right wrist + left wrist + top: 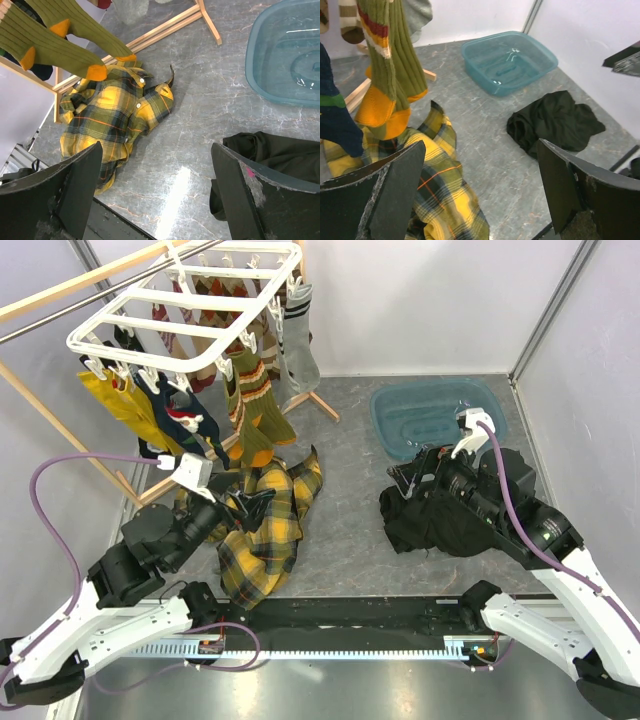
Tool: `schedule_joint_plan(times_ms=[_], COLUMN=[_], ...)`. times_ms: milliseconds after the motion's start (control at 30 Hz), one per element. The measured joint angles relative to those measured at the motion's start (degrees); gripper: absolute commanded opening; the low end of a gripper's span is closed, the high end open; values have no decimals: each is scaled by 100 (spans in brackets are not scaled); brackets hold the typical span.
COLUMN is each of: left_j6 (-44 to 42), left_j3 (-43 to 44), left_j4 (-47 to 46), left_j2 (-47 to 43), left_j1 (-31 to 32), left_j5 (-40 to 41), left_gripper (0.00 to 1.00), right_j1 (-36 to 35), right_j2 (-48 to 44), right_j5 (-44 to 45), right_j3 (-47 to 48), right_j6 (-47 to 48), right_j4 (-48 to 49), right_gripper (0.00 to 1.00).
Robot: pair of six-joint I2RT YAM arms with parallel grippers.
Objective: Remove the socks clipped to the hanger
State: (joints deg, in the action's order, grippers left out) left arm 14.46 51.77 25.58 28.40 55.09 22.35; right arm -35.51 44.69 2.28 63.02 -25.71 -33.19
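Now, left end effector (481, 150): fingers spread wide, holding nothing, poised over the crumpled yellow plaid shirt (262, 530).
Right end effector (156, 147): fingers spread wide, empty, above the crumpled black garment (552, 122).
Socks (255, 390): long, soft, mixed colours (mustard, navy, olive with orange bands, grey striped), all hanging from clips, lowest toes just above the plaid shirt, ahead of the left end effector.
Hanger (190, 315): white plastic rectangular grid frame, far left, up by the wooden rack (160, 31).
Tub (420, 415): translucent teal plastic, far right on the grey marbled bench (340, 500), beyond the black garment.
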Motion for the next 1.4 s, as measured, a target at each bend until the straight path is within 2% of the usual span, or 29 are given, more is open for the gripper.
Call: schedule_joint_plan(times_ms=[267,533,700,900,1033,1200,1400], left_j6=[-385,-868,-1283,-1394,-1329,-1099,-920], left_j3=[-227,-247,-216,428,1156,1727,1947], left_j4=[-219,-774,-1130,-1215,-1110,-870,-542], left_j2=[92,741,1005,1213,1279,1010,570], left_j1=[2,-7,-155,-227,-227,-232,-232], left_j5=[326,1047,1226,1213,1163,706,597], left_gripper=[98,97,94,91,91,91,91], right_j1=[0,0,0,0,-101,-737,-2151], right_j2=[-114,205,614,1198,1532,2188,3635], right_j5=[55,354,208,-463,-828,-435,625], right_j3=[-173,68,474,555,247,-59,787], right_j6=[-59,-37,44,-96,-153,11,715], right_j4=[146,118,321,1163,2288,3773,4406], right_gripper=[98,98,89,79,75,74,74])
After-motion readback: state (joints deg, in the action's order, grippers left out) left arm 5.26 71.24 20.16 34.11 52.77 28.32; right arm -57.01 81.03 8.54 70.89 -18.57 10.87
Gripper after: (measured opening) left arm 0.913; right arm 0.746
